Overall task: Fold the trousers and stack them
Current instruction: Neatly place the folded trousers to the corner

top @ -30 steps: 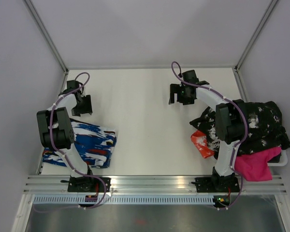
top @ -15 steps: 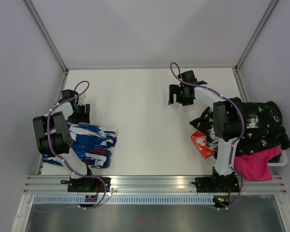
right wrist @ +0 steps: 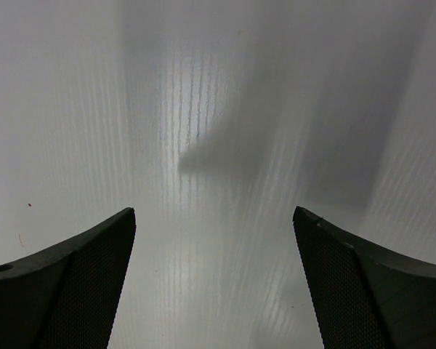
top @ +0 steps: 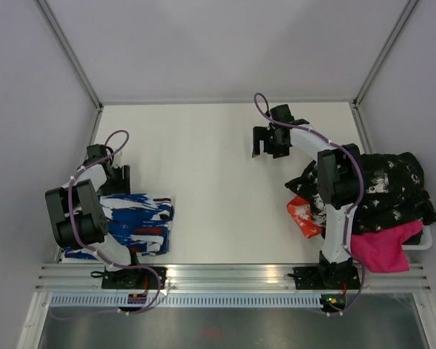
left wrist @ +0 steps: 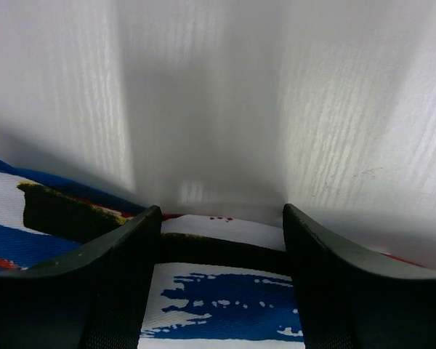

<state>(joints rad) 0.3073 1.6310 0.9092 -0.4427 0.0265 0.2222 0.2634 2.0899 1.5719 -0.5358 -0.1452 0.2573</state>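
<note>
Here everything turns on the left tool [top: 115, 179] and the trousers [top: 138, 222]. The folded bundle lies just on the base side of that tool and partly under it. Its far edge runs crosswise from one finger to the other, so the tool sits right at that edge and looks out past it over the table [top: 203, 182]. In the left wrist view the fingers [left wrist: 94, 291] stand apart with a strip of cloth showing between and beneath them. Nothing looks pinched, and I cannot tell whether the tips touch the fabric. The bundle's long axis runs side to side, across the tool's reach rather than along it, so I judge that any coming fold or shift would start from this far edge. The left arm is plainly the nearer one. The right tool [top: 264, 142] hangs well apart on the opposite side, jaws wide, with only table surface between its fingers. The trousers look like a compact, roughly rectangular packet of soft layers, royal blue with broad white strokes and touches of red, black and yellow. Its edges are fairly square and it lies flat.
</note>
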